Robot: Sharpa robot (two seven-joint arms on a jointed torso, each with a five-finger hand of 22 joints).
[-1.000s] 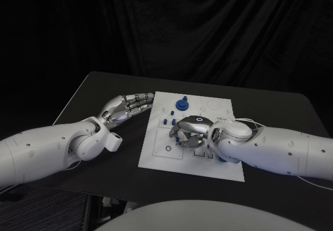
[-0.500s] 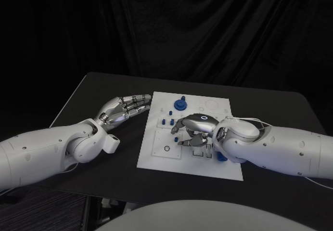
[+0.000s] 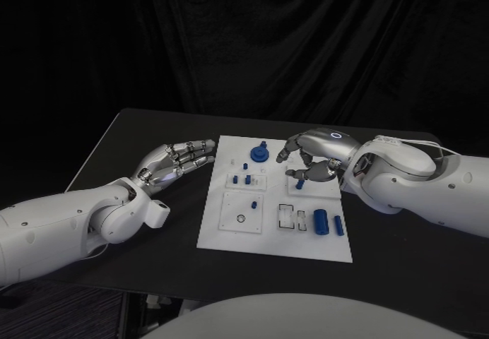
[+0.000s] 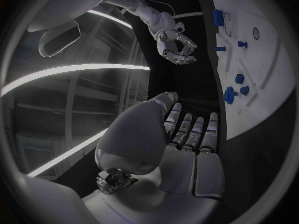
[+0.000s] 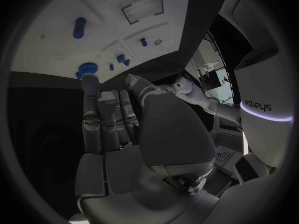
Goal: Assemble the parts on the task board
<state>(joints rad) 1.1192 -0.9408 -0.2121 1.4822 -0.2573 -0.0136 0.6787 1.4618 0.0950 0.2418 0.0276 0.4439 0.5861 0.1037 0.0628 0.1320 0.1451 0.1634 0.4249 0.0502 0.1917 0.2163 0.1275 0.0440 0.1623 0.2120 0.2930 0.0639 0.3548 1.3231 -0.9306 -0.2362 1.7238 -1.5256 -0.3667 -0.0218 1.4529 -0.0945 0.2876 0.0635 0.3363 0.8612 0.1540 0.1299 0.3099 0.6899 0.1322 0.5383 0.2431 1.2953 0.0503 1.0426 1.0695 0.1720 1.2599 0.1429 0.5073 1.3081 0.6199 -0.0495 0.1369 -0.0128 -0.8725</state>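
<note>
The white task board lies in the middle of the black table. On it a large blue knob stands at the far edge, with small blue pegs just nearer. A blue cylinder and a thinner blue piece lie on its near right part. My right hand hovers over the board's far right part, fingers loosely curved and apart, nothing seen in them; a small blue peg stands just below it. My left hand hovers, fingers straight, above the table beside the board's left edge.
The board runs alongside my left hand in the left wrist view, my right hand raised beyond it. The right wrist view looks past my right hand onto the board and its blue knob. Bare table surrounds the board.
My right hand has risen from the board's middle and swung to its far right part, uncovering the blue cylinder and thin piece. The left hand has hardly moved.
</note>
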